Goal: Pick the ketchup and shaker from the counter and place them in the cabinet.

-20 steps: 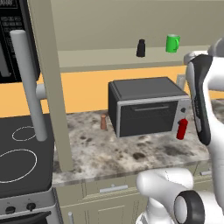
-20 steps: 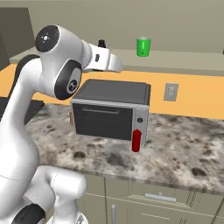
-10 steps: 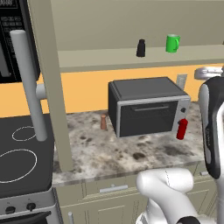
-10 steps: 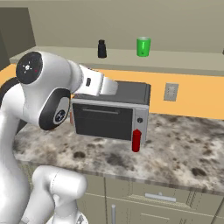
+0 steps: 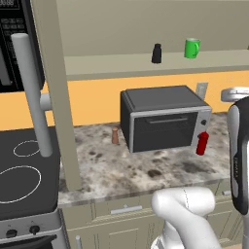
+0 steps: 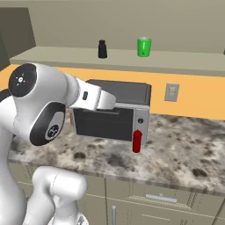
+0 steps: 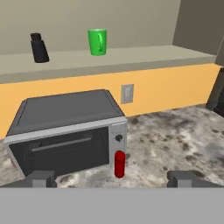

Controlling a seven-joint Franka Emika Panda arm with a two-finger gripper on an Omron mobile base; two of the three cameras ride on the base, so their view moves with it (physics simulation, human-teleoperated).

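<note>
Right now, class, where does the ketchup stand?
The ketchup stands upright on the counter, at the toaster oven's front right corner, by its control panel.

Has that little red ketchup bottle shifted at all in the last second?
No. The ketchup stands at the toaster oven's front right corner, as before.

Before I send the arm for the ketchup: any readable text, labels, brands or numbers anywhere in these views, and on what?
Partly cut-off digits on the microwave's display, and faint lettering on the robot arm.
Ketchup: plain red, no label.
Shaker: plain black.
Green mug: no print.
Toaster oven: one unmarked knob.
Stove knobs: markings too small to read.
</note>
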